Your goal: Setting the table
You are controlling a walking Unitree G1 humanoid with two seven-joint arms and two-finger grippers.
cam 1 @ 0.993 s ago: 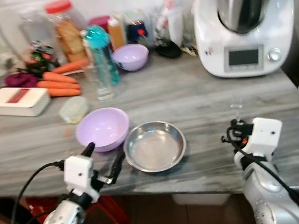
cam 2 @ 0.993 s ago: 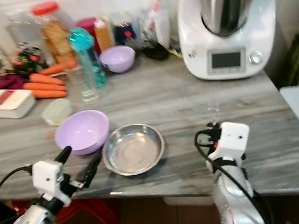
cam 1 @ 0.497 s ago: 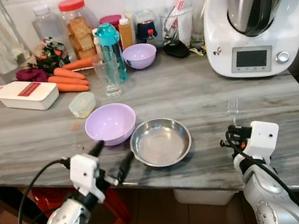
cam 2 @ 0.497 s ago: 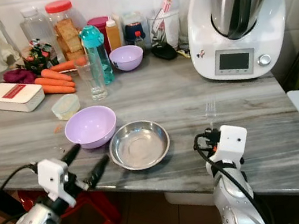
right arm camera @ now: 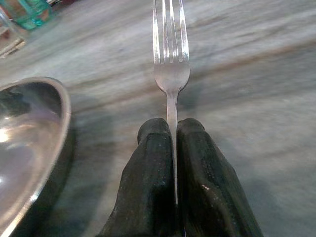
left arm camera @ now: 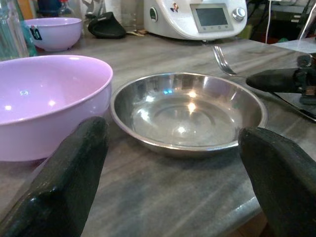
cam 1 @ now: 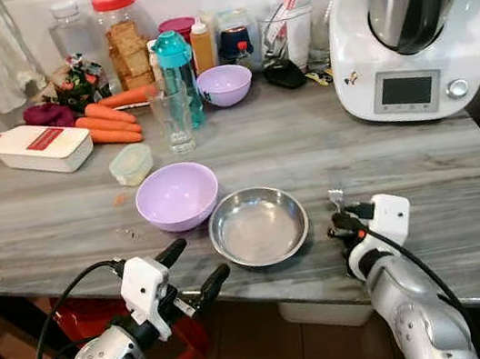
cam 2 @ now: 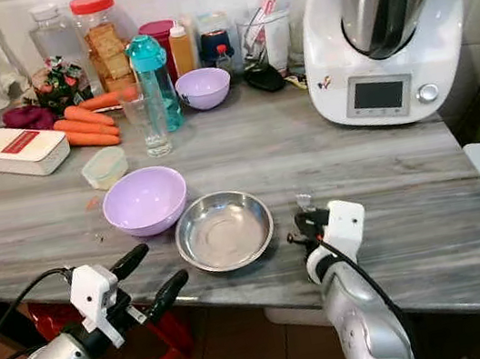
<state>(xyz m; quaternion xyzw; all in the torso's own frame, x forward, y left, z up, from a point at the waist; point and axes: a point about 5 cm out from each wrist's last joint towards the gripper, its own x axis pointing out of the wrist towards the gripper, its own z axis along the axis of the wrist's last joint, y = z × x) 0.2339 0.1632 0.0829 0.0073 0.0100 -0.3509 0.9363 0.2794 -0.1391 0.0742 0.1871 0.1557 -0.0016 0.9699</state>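
Since a second ago, the right hand (cam 1: 337,221) has been carrying the fork (right arm camera: 170,64) in toward the steel bowl (cam 1: 258,225); it is now holding it just beside the bowl's right rim, fingers pinching the handle tight. Behind the bowl, the white kitchen machine (cam 1: 409,22) is standing on the grey counter (cam 1: 62,218), its screen unreadable. Touching the bowl's left rim, the lilac bowl (cam 1: 176,196) is sitting. Before the bowl, the left hand (cam 1: 192,268) is hovering off the counter edge, fingers spread wide, holding nothing.
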